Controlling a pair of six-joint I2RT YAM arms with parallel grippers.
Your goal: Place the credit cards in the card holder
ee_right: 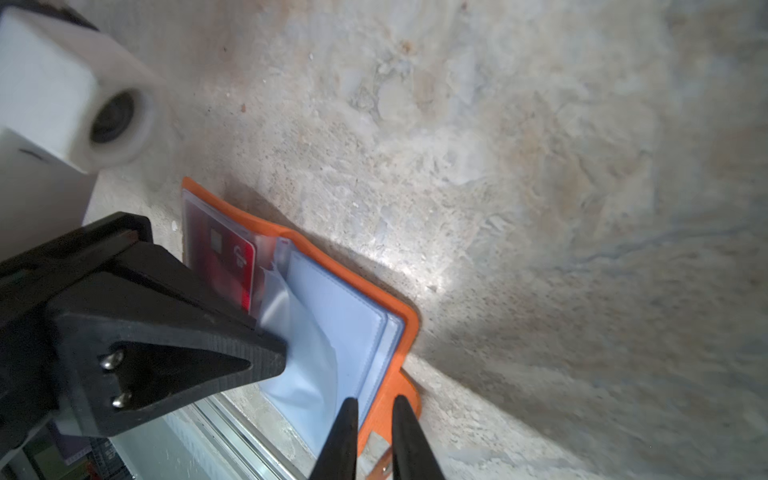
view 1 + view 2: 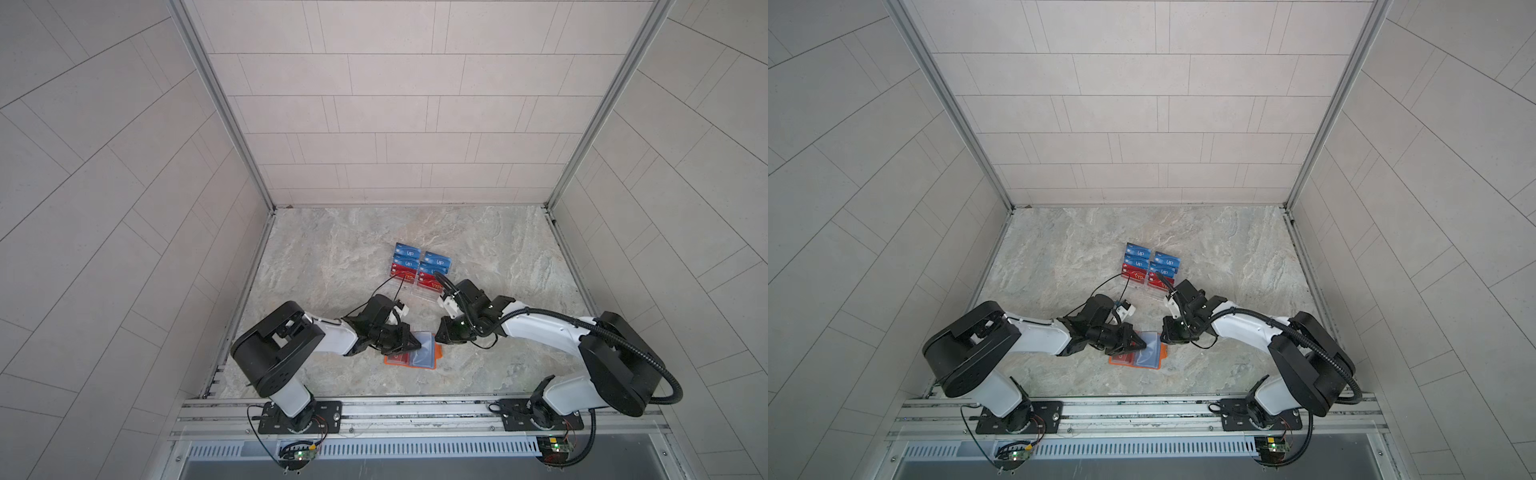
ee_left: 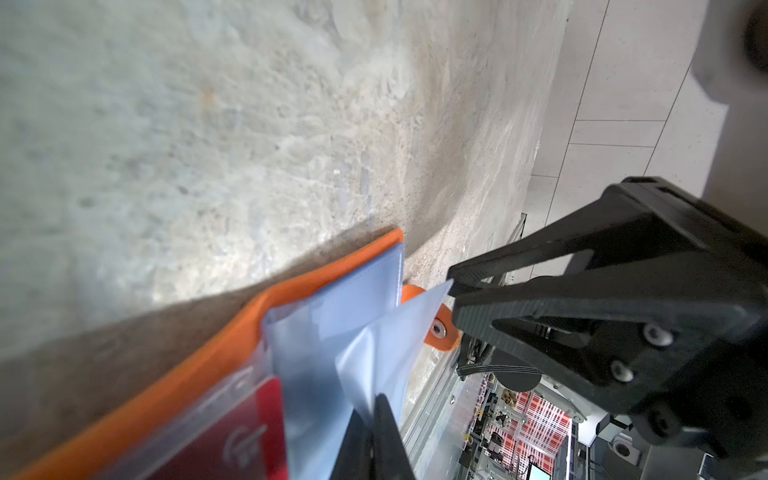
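Observation:
The orange card holder (image 2: 390, 360) (image 2: 1116, 360) (image 3: 232, 332) (image 1: 409, 320) lies open on the table between both arms. A red card (image 3: 266, 415) (image 1: 235, 266) sits in its left-hand sleeve. My left gripper (image 2: 417, 344) (image 2: 1144, 344) (image 3: 376, 405) is shut on a clear sleeve (image 3: 395, 340) (image 1: 299, 332) and holds it lifted off the right-hand pages. My right gripper (image 2: 437, 340) (image 2: 1163, 338) (image 1: 374, 405) has its jaws narrowly apart, astride the holder's edge by the snap tab (image 3: 440, 332). More credit cards (image 2: 419, 268) (image 2: 1150, 266), blue and red, stand behind.
The spare cards rest in a clear tiered stand (image 2: 424, 296) just behind the two grippers. Tiled walls close in the marble table on three sides, and a metal rail (image 2: 415, 409) runs along the near edge.

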